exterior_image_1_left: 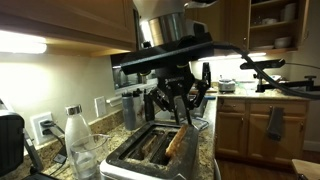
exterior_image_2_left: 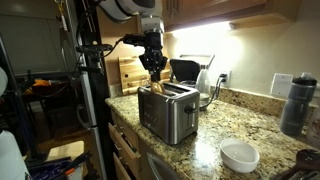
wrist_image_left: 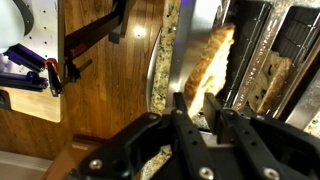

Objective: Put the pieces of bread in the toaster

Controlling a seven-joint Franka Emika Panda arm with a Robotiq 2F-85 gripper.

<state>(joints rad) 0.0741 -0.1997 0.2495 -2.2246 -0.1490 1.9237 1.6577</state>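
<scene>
**Tan slice [exterior_image_1_left: 178, 140] slanting out of silver toaster [exterior_image_1_left: 125, 160]**

Sits on the speckled stone bench [exterior_image_2_left: 235, 125], two dark slots on top. Holds the slice end-down in one slot, long axis tilted up and out instead of lying flat along the slot, upper end pointing at the hand [exterior_image_1_left: 182, 108]. Hangs directly above, one finger either side of that upper end. Cannot tell whether gripping the bread or standing clear of it. Seen from the wrist, runs diagonally from the fingertips down into the slot. Shows what looks like a second slice [wrist_image_left: 275, 80] sunk in the neighbouring slot. Shares the bench with a white bowl [exterior_image_2_left: 240, 155], well apart.
</scene>
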